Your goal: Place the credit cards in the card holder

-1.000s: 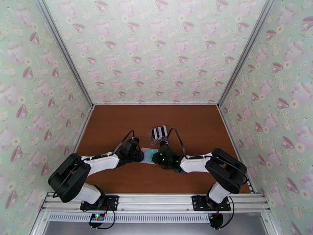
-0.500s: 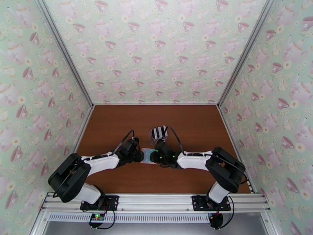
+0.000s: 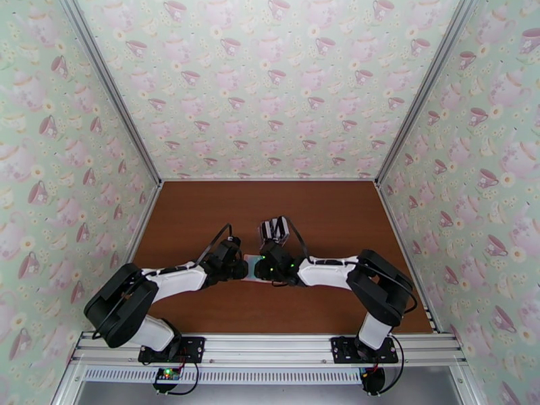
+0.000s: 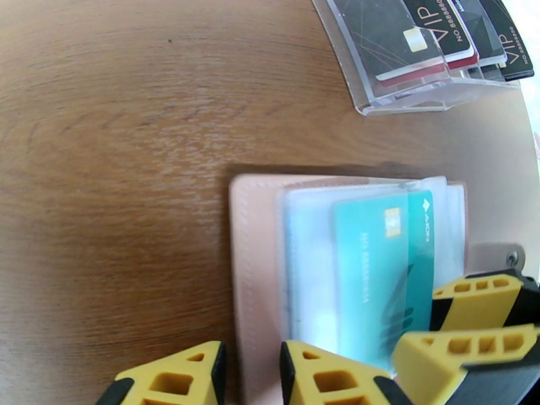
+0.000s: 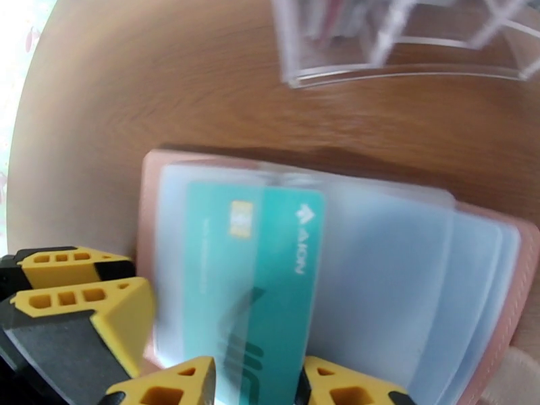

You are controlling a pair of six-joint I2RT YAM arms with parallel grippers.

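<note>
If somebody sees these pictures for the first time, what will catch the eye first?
Most likely the teal card, among the clear sleeves of the open pink wallet on the brown table. The left gripper and the right gripper meet over it, yellow fingers close together. Just beyond stands a clear rack of black cards; teacup wallpaper covers the walls.

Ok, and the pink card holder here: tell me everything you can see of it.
The card holder lies open and flat on the brown table, near the clear card rack. It has a pink leather-like cover, a snap tab at one end and clear plastic sleeves inside. A teal card looks partly inside one sleeve. The left gripper straddles its cover edge; the right gripper flanks the card.
</note>
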